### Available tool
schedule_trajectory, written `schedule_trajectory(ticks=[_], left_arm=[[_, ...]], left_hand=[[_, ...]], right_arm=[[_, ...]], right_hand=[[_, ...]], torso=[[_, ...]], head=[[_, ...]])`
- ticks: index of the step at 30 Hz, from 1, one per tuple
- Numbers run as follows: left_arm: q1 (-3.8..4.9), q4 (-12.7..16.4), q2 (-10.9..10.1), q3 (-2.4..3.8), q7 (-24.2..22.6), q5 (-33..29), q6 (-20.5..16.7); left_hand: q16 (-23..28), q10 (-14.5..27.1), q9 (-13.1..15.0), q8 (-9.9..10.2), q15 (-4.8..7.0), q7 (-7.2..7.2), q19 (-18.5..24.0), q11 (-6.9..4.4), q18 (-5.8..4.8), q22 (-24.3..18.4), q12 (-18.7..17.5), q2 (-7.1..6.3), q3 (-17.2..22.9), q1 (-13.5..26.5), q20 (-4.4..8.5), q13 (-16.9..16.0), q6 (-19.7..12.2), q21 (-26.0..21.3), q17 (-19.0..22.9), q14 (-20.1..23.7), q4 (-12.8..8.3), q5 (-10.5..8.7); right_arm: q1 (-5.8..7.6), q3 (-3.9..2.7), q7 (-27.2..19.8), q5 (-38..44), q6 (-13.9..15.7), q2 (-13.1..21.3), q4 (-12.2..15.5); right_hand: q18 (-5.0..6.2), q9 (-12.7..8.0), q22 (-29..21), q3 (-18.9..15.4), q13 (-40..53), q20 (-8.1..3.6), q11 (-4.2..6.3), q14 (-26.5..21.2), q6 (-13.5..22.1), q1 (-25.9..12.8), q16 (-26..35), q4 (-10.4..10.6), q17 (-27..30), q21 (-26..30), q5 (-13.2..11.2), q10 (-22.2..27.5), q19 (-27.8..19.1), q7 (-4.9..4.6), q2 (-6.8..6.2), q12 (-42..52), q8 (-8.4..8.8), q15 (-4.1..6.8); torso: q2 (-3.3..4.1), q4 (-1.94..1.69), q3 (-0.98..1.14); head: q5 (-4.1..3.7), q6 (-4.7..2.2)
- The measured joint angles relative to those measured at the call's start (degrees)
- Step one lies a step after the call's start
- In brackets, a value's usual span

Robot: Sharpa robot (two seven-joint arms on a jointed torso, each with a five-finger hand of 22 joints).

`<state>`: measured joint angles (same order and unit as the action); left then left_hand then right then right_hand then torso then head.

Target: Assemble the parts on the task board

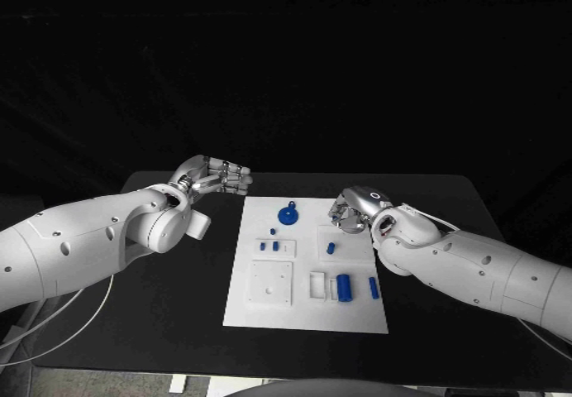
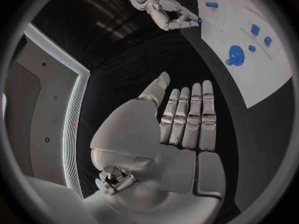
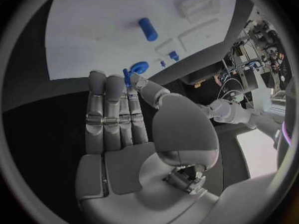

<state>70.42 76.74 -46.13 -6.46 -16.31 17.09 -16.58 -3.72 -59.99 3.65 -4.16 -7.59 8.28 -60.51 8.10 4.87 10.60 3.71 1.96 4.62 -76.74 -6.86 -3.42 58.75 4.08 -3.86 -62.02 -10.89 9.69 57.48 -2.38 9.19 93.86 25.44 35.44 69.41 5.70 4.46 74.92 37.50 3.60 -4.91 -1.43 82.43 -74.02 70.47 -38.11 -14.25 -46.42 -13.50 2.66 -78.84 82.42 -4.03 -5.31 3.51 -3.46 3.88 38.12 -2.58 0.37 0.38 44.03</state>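
The white task board lies in the middle of the black table. On it are a round blue disc, two small blue pieces, another small piece, a blue cylinder and a thin blue bar. My right hand hovers at the board's far right edge. It pinches a small blue part between thumb and finger, which the left wrist view also catches. My left hand is off the board's far left corner, fingers straight, holding nothing.
A raised white square block and small white frames sit on the board's near half. Black table surrounds the board on all sides, with its edges close behind both hands.
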Motion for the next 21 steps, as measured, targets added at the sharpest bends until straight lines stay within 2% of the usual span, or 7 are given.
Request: schedule_trajectory(ticks=[4,11,21], left_arm=[[0.0,-0.18,0.13,0.0,0.0,-0.04,0.01],[0.0,-0.39,0.56,0.0,0.02,-0.12,0.05],[0.0,-0.71,1.42,-0.01,0.04,-0.21,0.13]], left_hand=[[0.0,0.0,0.0,0.0,0.0,0.0,0.0,0.0,0.0,-0.06,0.0,0.0,0.0,0.0,0.0,0.0,0.0,0.0,0.0,0.0,0.0,0.0],[0.0,0.0,0.0,0.0,0.0,0.0,0.0,0.0,0.0,-0.2,0.0,0.0,0.0,0.0,0.0,0.0,0.0,0.0,0.0,0.0,0.0,0.0],[0.0,0.0,0.0,0.0,0.0,0.0,-0.21,0.0,0.0,-0.42,0.0,0.0,0.0,0.0,0.22,0.0,0.0,0.0,0.0,0.0,0.0,0.0]], right_arm=[[0.01,-0.07,-1.0,-3.24,-0.33,-0.12,2.72],[-0.16,-0.01,-3.09,-7.83,-1.81,-1.88,6.48],[-1.77,0.94,-5.25,-10.2,-3.85,-4.17,7.71]], right_hand=[[0.03,0.09,0.0,-0.36,0.12,0.01,0.01,0.01,0.01,0.09,0.33,-0.36,-0.07,0.0,0.0,0.0,0.0,0.0,0.08,0.01,0.02,-0.01],[0.07,0.42,0.0,-0.6,0.13,0.01,0.01,0.07,0.01,0.36,0.33,-0.6,-0.13,0.0,0.46,0.01,0.0,-0.01,0.42,0.0,0.03,-0.08],[0.09,0.42,-0.01,-0.84,0.12,0.02,0.02,0.08,0.21,-0.09,0.67,-0.84,-0.12,0.22,0.46,0.01,-0.01,-0.19,1.02,-0.02,-0.05,-0.1]], torso=[[0.03,0.0,0.0],[0.05,-0.1,-0.03],[0.1,-0.19,-0.13]], head=[[0.76,0.03],[2.8,0.36],[6.41,1.55]])
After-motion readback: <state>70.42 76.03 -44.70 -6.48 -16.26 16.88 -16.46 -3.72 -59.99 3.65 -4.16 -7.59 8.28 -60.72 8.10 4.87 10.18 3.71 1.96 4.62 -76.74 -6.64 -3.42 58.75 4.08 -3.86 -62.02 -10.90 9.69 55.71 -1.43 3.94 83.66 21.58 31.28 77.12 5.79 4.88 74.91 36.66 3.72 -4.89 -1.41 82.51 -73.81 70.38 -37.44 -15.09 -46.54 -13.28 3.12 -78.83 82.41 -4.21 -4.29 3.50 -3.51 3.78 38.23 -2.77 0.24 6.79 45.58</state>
